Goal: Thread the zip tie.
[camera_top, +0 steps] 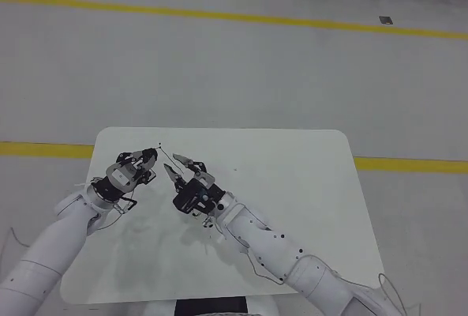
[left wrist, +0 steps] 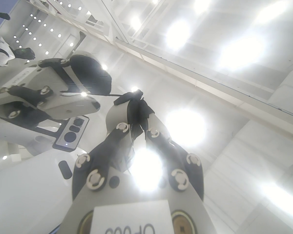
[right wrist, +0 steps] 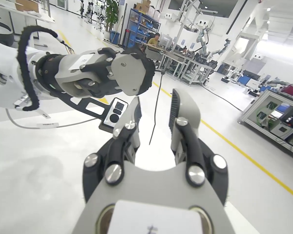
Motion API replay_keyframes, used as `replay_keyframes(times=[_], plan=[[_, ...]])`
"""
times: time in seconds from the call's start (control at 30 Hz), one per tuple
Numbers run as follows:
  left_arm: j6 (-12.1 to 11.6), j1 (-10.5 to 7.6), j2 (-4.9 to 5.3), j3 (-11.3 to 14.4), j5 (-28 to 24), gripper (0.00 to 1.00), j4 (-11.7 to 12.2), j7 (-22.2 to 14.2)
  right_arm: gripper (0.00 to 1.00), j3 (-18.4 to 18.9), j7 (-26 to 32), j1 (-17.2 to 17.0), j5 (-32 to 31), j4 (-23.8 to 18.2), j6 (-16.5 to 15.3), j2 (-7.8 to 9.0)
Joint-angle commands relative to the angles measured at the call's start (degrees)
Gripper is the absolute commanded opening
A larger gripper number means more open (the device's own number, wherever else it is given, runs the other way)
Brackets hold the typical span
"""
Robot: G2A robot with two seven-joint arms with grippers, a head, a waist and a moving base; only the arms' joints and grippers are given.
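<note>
Top view: one zip tie [right wrist: 156,103] pinched in left tool [camera_top: 152,155], right tool [camera_top: 170,161] spread.

zip tie [right wrist: 155,113]: thin black plastic, matt | table [camera_top: 297,166]: smooth white, matt | right claw [right wrist: 156,96] pads [right wrist: 172,108]: ribbed black

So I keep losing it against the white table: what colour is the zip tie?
Black; the zip tie shows best in the right wrist view.

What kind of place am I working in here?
Most likely a robotics workshop or factory hall: a yellow floor line, shelving with blue bins, and other robot arms at benches behind.
</note>
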Motion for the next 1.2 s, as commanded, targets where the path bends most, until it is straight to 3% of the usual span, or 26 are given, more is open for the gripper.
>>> replay_keyframes(times=[0.0, 0.37, 0.63, 0.73, 0.77, 1.0, 1.17], plan=[[0.00, 0.00, 0.00, 0.00, 0.00, 0.00, 0.00, 0.00, 0.08, 0.17, -0.40, -0.05, 0.08, 0.22, -0.10, -0.26], [0.00, 0.00, 0.00, 0.00, 0.00, 0.00, 0.00, 0.00, 0.00, 1.08, -1.72, -0.13, -0.43, 1.02, -0.35, -1.23], [0.00, 0.00, 0.00, 0.00, 0.00, 0.00, 0.00, 0.00, 0.00, 1.06, -2.09, -0.28, -0.43, 1.25, 0.02, -1.30], [0.00, 0.00, 0.00, 0.00, 0.00, 0.00, 0.00, 0.00, 0.17, 1.17, -2.04, -0.38, -0.43, 1.19, -0.17, -1.26], [0.00, 0.00, 0.00, 0.00, 0.00, 0.00, 0.00, 0.00, 0.17, 1.19, -2.03, -0.39, -0.43, 1.18, -0.21, -1.25], [0.00, 0.00, 0.00, 0.00, 0.00, 0.00, 0.00, 0.00, 0.03, 1.34, -2.38, -0.68, -0.43, 0.94, -0.11, -1.13], [0.00, 0.00, 0.00, 0.00, 0.00, 0.00, 0.00, 0.00, 0.00, 1.45, -2.87, -0.80, -0.43, 0.73, 0.11, -1.04]])
